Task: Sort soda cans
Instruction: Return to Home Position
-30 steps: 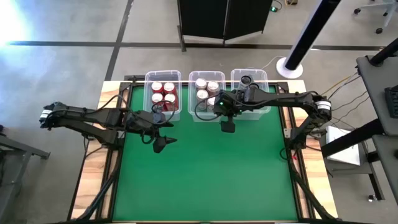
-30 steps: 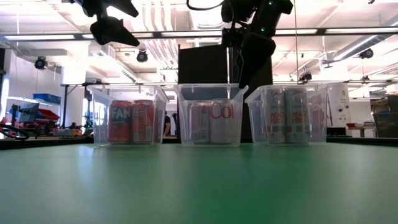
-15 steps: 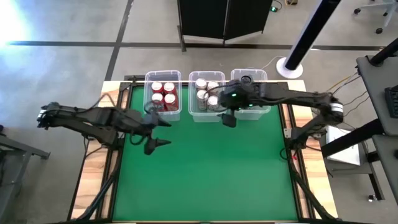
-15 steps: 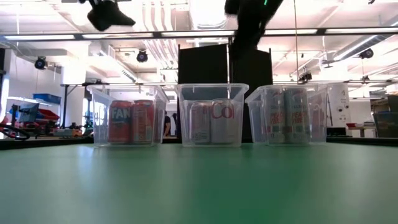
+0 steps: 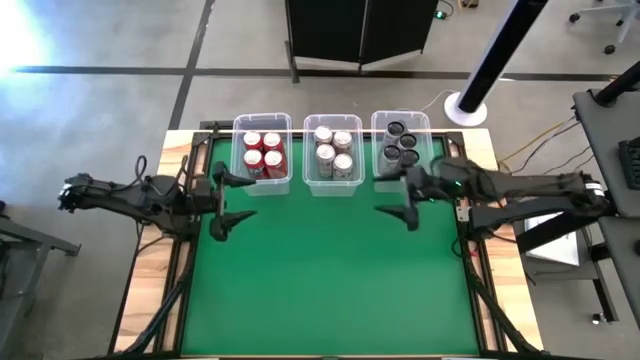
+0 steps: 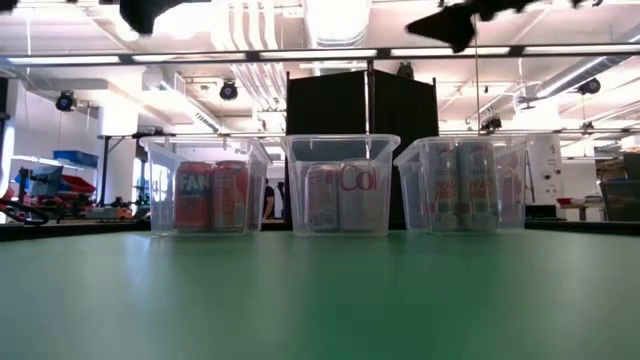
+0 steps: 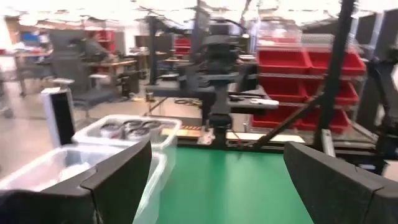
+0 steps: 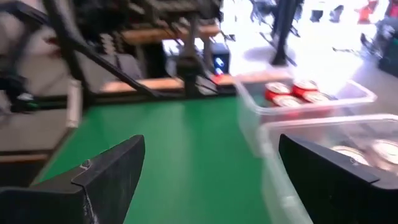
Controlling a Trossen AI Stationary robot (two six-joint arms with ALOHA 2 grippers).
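Green matting point(image 5: 320, 280) carries no loose soda cans; all stand upright in three clear bins point(image 5: 332, 183) at twelve o'clock. Left gripper point(image 5: 222, 213) and right gripper point(image 5: 400, 207) hover about equally near, jaws wide apart and apparently empty.

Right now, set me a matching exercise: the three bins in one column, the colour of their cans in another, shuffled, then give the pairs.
Column one:
1. left bin
2. middle bin
3. right bin

Column two:
A. dark cans
B. red cans
C. silver cans

Pairs: 1-B, 2-C, 3-A.

Both grippers hang open over the green mat with nothing in them: left gripper, right gripper.
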